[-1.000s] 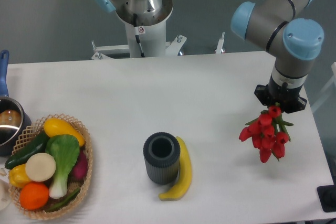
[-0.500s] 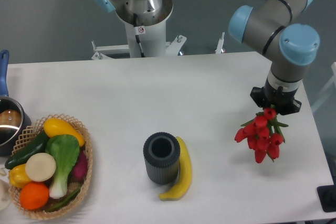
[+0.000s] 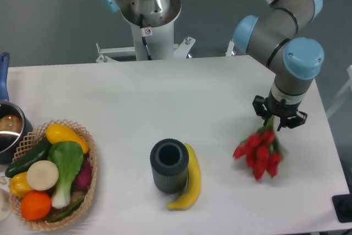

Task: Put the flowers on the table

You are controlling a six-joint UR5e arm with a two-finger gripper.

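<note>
Flowers (image 3: 257,156), red tulips, drop stems-up from the opened jaws, over the table (image 3: 165,108).

A white table (image 3: 181,103) fills most of the room in front of me, its top smooth and evenly lit, with only soft shadows on it. Behind its far edge stands a plain grey-blue wall (image 3: 49,15), flat and unmarked. A pale metal frame (image 3: 165,50) sits just beyond the table's back edge, against that wall.
</note>
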